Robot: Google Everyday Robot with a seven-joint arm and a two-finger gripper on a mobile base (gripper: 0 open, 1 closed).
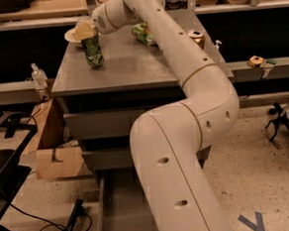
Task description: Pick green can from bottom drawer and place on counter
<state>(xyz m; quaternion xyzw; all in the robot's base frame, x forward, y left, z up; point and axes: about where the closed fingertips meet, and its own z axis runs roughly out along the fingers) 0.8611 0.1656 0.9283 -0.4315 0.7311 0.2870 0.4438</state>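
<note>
The green can (93, 51) is over the left part of the grey counter (131, 66), tilted slightly. Its base is at the counter surface or just above it; I cannot tell which. My gripper (85, 31) sits on the can's top, with its tan fingers shut on it. My white arm (180, 65) reaches up from the lower right across the cabinet. The bottom drawer (122, 208) is pulled open below, showing a bare grey floor partly hidden by my arm.
A white bowl (73, 36) stands just behind the can. A green snack bag (143, 33) and a gold can (196, 37) are on the counter's right. A cardboard box (55, 148), a bottle (38, 75) and a black stand (11, 196) are on the left.
</note>
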